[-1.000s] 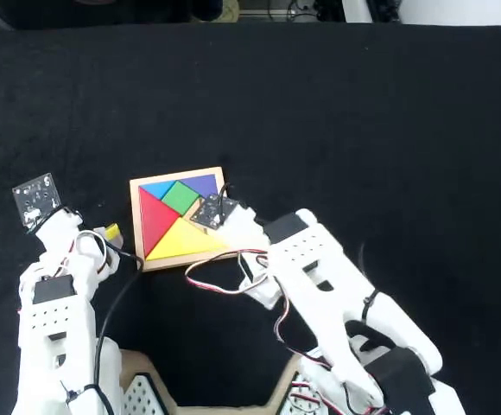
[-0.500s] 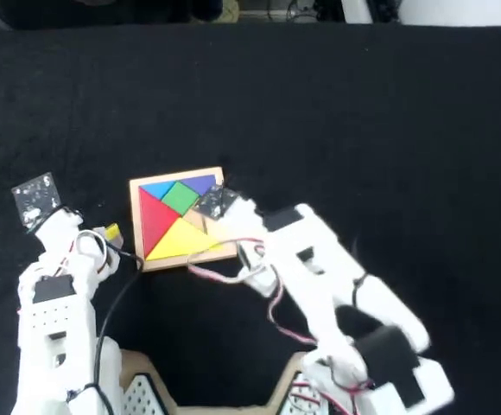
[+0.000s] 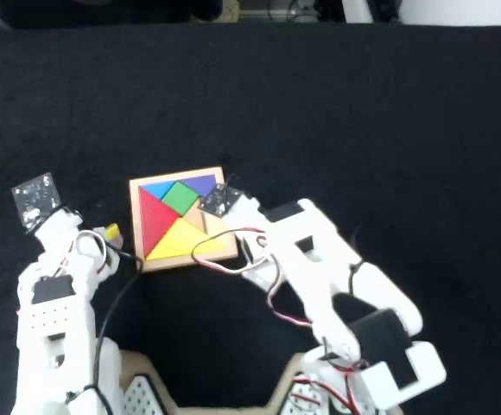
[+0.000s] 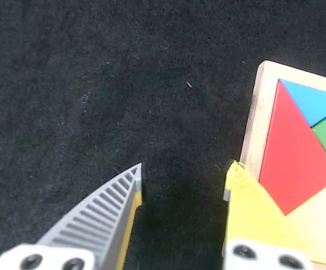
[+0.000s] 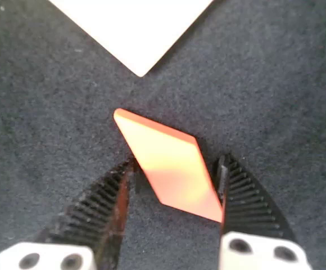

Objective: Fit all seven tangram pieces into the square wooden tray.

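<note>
Currently straddling the orange parallelogram (image 5: 171,171) with right gripper (image 5: 177,163) wide (not yet pinched); next: close on its edges, lift, seat in bare gap of wooden tray (image 3: 219,245).

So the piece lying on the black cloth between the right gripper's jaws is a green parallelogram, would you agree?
Not quite: the parallelogram between the jaws of the right gripper is orange, not green, as the right wrist view shows. It does lie on the black cloth.
</note>
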Robot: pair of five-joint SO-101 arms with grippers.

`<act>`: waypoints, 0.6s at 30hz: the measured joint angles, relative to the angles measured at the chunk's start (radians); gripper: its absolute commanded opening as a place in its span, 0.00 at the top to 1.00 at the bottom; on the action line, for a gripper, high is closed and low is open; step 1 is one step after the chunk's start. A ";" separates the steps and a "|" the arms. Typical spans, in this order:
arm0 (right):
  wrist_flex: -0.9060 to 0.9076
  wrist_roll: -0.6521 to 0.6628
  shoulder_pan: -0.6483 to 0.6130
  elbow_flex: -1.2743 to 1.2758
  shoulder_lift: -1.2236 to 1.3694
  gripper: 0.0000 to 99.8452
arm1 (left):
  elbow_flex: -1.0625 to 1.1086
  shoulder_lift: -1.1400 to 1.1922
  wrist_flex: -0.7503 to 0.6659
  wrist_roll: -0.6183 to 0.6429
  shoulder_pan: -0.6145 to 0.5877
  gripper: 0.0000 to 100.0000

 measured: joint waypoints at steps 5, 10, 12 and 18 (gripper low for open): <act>0.000 0.000 0.006 -0.009 0.000 0.90 | 0.000 0.000 0.000 0.000 0.000 0.75; -0.020 0.006 0.012 -0.026 0.002 0.98 | 0.000 0.000 0.000 0.000 0.000 0.75; -0.020 0.006 0.012 -0.035 0.011 0.98 | 0.000 0.000 0.000 0.000 0.000 0.75; 0.157 0.006 0.006 -0.141 0.020 0.99 | 0.000 0.000 0.000 0.000 0.000 0.75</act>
